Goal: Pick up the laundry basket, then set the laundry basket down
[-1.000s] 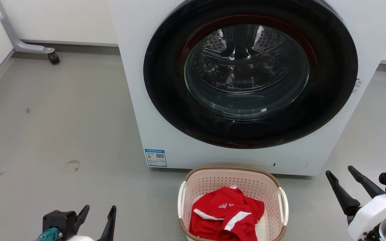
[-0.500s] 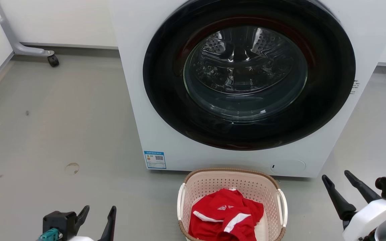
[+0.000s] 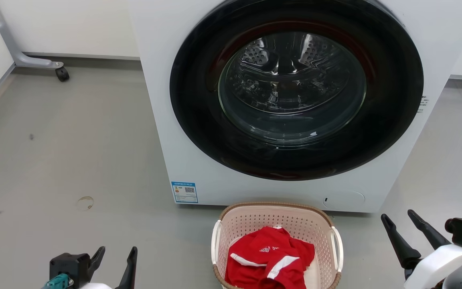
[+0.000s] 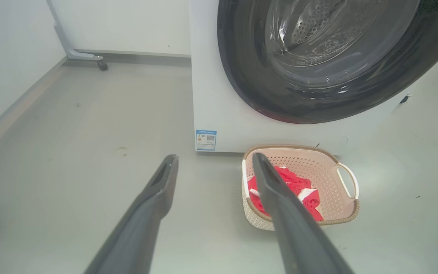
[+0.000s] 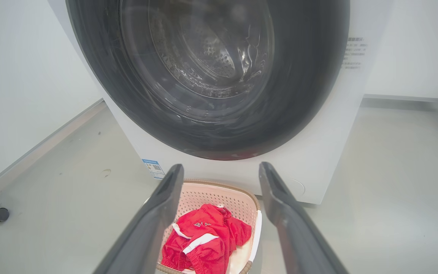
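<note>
Washer (image 3: 163, 120): drum looks empty thru glass door; blue QR label (image 3: 184, 192) at its lower-left front corner, txt too small to read. Laundry basket (image 3: 275, 218) on floor (image 3: 74, 152) just in front of washer's bottom edge, holding red garment (image 3: 269, 261) w/ white stripes. Left gripper (image 3: 118, 251) & right gripper (image 3: 397, 214): fingers spread, gripping nothing, apart from basket.

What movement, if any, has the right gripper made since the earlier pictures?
Yes: the right gripper has slid slightly down-left, closer to the laundry basket.
</note>
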Controlling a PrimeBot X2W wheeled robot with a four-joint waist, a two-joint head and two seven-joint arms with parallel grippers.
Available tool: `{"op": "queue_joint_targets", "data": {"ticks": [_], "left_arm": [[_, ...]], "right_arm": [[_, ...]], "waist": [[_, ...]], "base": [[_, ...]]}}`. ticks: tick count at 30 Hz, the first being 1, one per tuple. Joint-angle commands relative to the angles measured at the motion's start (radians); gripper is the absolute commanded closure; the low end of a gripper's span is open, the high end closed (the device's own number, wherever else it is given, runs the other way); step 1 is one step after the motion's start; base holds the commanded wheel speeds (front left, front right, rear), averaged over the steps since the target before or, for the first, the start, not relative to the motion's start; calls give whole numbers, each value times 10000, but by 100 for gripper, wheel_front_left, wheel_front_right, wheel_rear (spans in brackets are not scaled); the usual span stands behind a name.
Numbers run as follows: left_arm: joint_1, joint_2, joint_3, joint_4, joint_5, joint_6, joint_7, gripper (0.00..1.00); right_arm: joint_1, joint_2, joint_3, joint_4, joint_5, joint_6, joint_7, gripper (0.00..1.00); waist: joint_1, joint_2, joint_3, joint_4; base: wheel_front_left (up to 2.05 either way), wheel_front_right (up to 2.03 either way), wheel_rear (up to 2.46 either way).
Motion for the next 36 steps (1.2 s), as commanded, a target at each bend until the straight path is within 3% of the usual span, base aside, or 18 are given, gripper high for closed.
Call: {"op": "queue_joint_targets", "data": {"ticks": [1,36], "left_arm": [[-476,211,450,-246,-9,116,-34,0],[-562,245,382,-198,-194,114,-193,0]], "right_arm": [[-257,-232,78,-206,9,-29,-161,0],[-353,-115,227,66,82,-29,-374,0]], "waist": [[0,0,9,-2],[0,0,10,72]], "base": [[0,0,0],[0,0,0]]}}
